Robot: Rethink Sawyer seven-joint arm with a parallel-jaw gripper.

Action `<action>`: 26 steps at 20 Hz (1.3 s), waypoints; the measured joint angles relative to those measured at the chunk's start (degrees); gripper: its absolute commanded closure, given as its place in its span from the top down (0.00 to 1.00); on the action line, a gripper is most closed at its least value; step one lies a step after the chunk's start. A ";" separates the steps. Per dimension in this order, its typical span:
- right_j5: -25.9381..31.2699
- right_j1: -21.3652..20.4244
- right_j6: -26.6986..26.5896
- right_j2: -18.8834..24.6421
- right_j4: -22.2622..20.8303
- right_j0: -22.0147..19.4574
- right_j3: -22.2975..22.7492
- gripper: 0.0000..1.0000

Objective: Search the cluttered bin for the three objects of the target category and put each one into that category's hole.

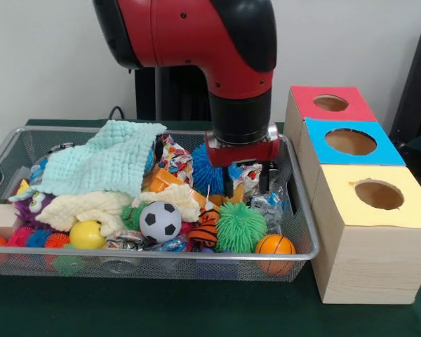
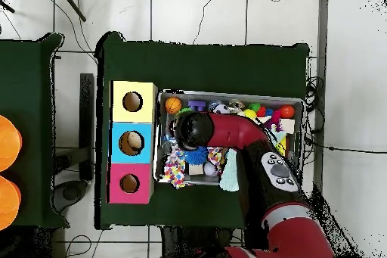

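- My tool is low in the wire bin, at the end nearest the boxes.
- It is released, not clenched.
- Crinkly wrappers lie directly beneath it; the blue-topped box stands just alongside.

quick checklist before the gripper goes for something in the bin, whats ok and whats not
1. Gripper position: low inside the wire bin, at the end nearest the boxes. Ok.
2. Gripper empty: yes; its tips are spread apart with nothing held between them. Ok.
3. Target under it: crinkly packets and a blue spiky ball crowd that spot, so no single item is isolated. Not ok.
4. Holes free: the red box, blue box and yellow box all show open holes. Ok.
5. Hidden items: the mint cloth and cream cloth cover much of the other end. Cannot tell what is beneath.
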 measured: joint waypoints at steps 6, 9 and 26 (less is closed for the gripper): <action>0.00 1.10 0.00 0.89 -2.16 -2.40 -0.02 1.00; 0.00 1.53 0.00 1.26 -2.86 -3.12 -0.08 1.00; 0.95 8.18 0.00 5.41 -5.86 -5.28 -5.68 1.00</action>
